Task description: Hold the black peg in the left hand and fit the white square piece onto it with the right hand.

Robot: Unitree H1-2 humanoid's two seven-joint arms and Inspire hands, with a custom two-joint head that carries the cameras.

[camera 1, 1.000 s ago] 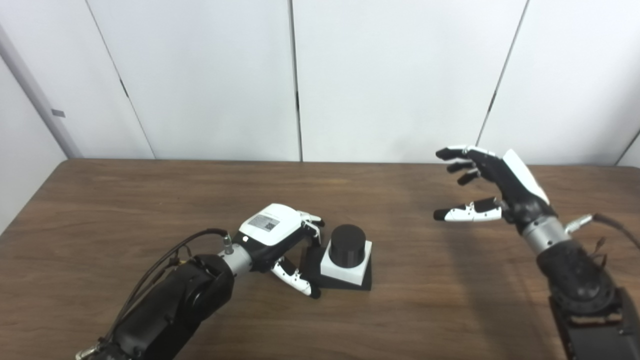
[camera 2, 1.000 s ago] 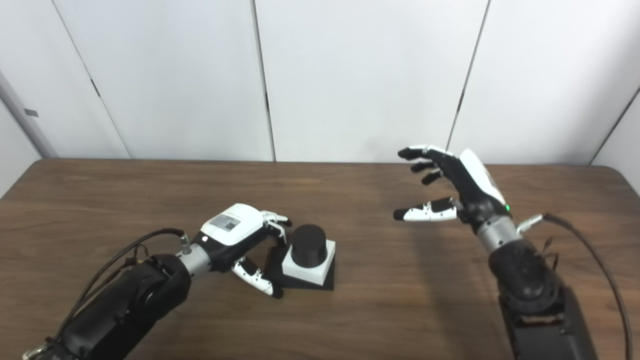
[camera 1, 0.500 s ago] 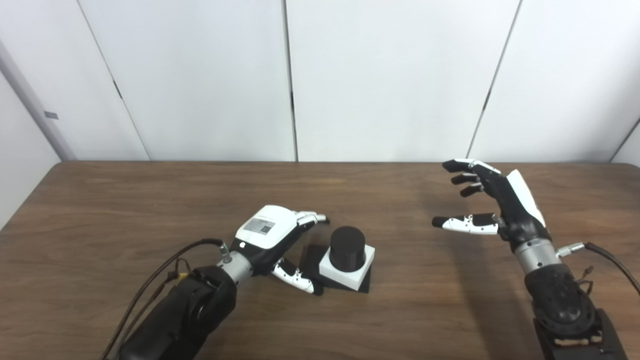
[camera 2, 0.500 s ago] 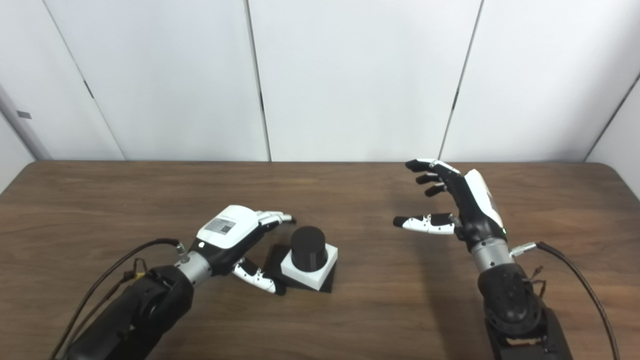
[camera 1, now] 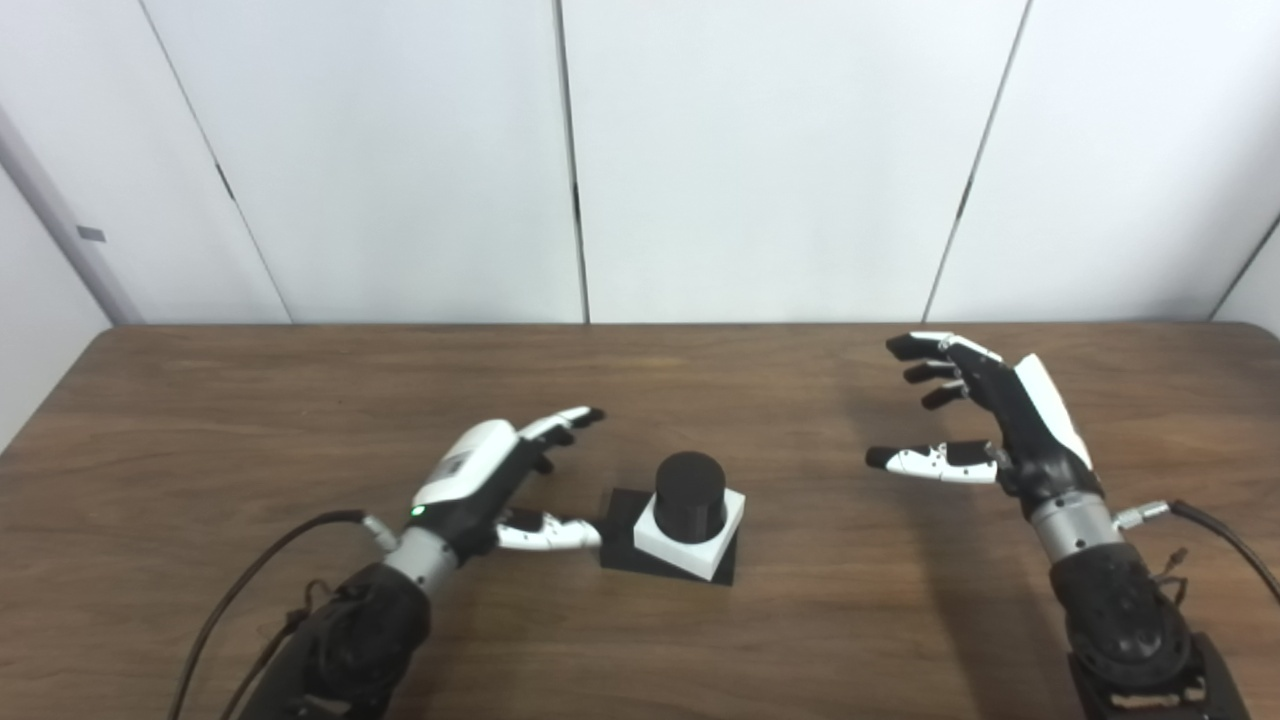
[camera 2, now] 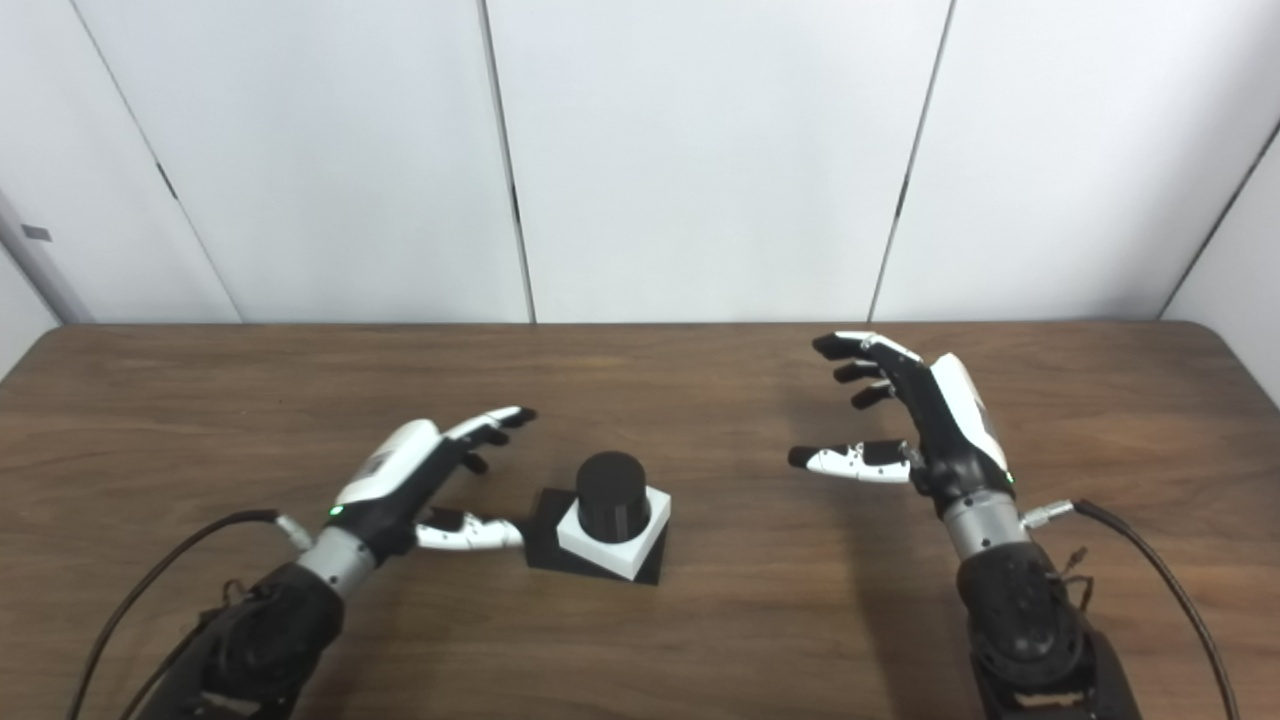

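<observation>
1. Black peg (camera 1: 689, 494) stands through white square piece (camera 1: 691, 532) (both on a black base plate) mid-table (camera 1: 200, 420).
2. Left hand (camera 1: 487, 480): fingers spread, empty, just left of it.
3. Right hand (camera 1: 985, 425): fingers wide, empty, well apart.

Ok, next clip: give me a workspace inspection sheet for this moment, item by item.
Surface: brown wooden table, no marks seen.
Job's things: black peg stands upright through the white piece, both on a black base near the table's middle; piece looks fitted.
Clutter: nothing seen.
Robot hands: left robot hand open beside the base, thumb tip near its edge, contact unclear; right robot hand open, raised, holding nothing.
Cables: one black cable along the left forearm, another from the right wrist, both clear of the parts.
Surroundings: plain white wall panels behind the table.
</observation>
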